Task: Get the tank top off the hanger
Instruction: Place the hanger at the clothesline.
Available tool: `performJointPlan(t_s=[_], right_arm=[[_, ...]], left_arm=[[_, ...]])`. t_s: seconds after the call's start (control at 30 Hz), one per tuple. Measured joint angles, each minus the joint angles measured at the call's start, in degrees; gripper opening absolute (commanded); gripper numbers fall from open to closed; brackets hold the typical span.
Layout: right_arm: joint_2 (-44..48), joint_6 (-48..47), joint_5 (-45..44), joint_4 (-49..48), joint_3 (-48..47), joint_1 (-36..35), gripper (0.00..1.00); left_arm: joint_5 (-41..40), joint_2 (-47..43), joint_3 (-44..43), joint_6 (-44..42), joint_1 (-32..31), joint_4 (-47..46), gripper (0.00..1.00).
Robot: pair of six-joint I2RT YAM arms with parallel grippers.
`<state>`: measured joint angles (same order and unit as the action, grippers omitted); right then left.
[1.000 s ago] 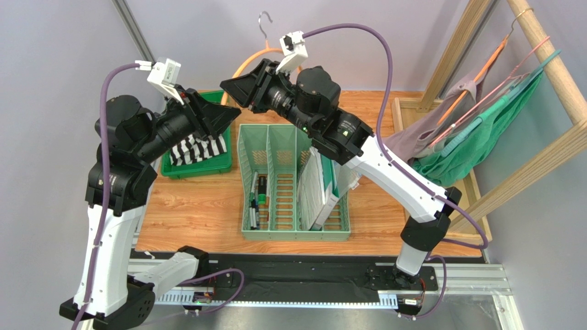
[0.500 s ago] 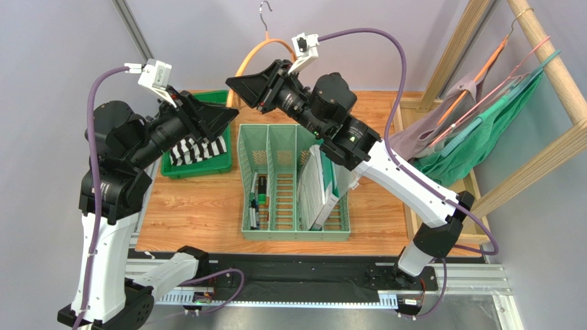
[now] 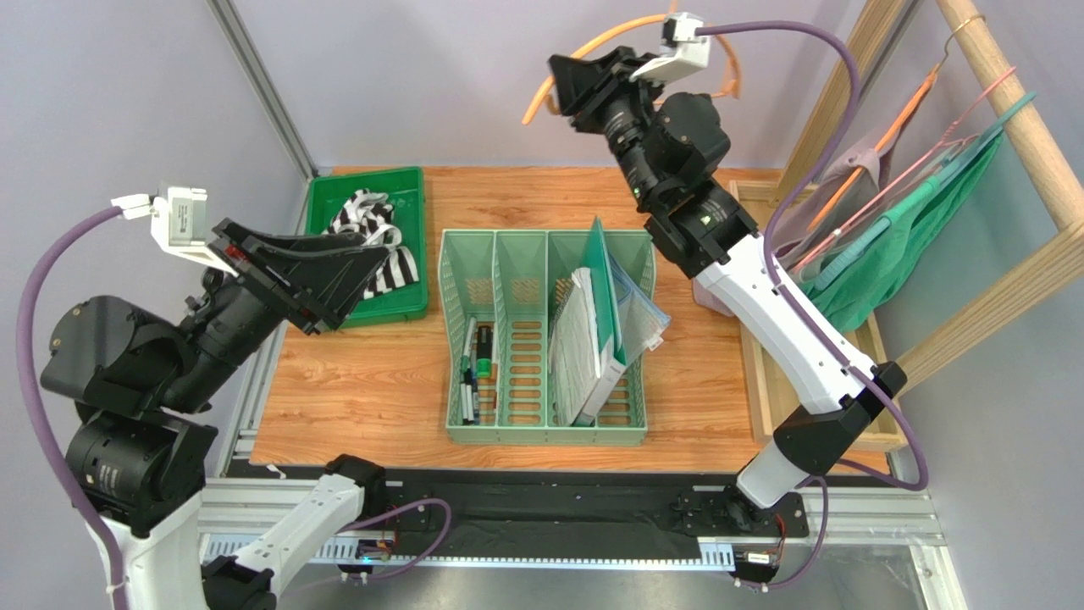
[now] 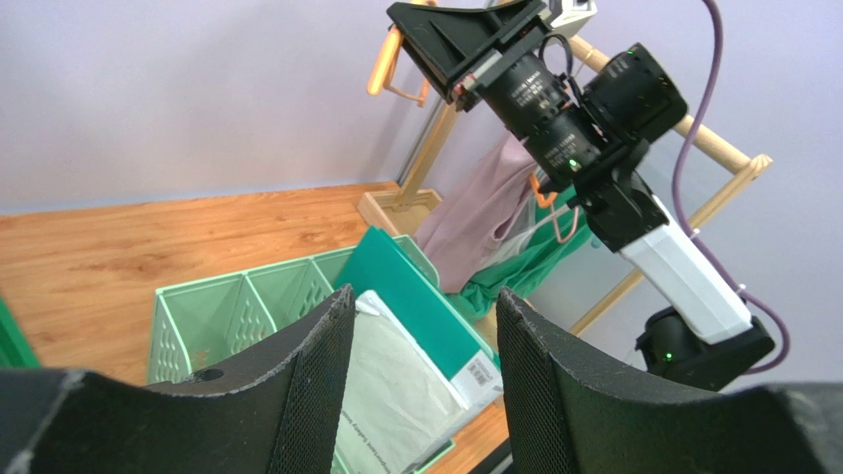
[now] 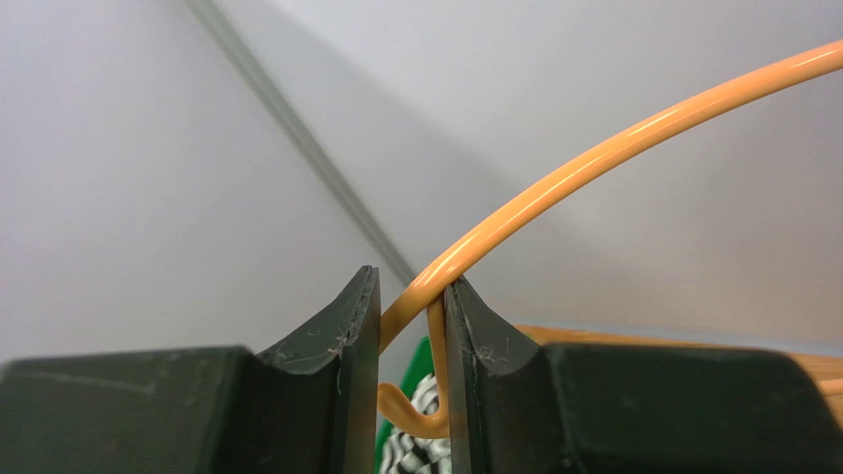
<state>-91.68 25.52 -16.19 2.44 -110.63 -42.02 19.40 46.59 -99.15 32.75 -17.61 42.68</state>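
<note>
Both arms: black round motor housings at the joints, white shells on the links. Left arm, right arm. A purple cable loops from each wrist to a small white camera mount. Left gripper: broad black wedge fingers, pebbled outside, fine mesh on the inner faces. Right gripper: same black fingers, edges scuffed and scratched. Small green lights glow on the right arm's housings.
</note>
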Motion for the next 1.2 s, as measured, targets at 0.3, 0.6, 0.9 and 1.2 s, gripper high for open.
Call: performJointPlan(t_s=[0.3,0.6,0.9,1.2], right_arm=[[-1.81,-1.99,-8.24,-1.01,-3.89,12.15,0.0],[-10.58,5.46,-10.1,-0.9,-18.14,22.53,0.0],[-16.63,13.79,-11.23,-0.61,-26.91,27.32,0.0],[-20.06,18.71,-10.43,-0.57,-29.68,32.33,0.0]], left_arm=[[1.6,-0.33,1.07,2.27,0.0,3.13,0.57],[4.0,3.61,1.6,3.26,0.0,3.82,0.56],[6.03,8.96,0.55,3.26,0.0,3.82,0.55],[6.75,11.02,-0.02,3.28,0.0,3.69,0.55]])
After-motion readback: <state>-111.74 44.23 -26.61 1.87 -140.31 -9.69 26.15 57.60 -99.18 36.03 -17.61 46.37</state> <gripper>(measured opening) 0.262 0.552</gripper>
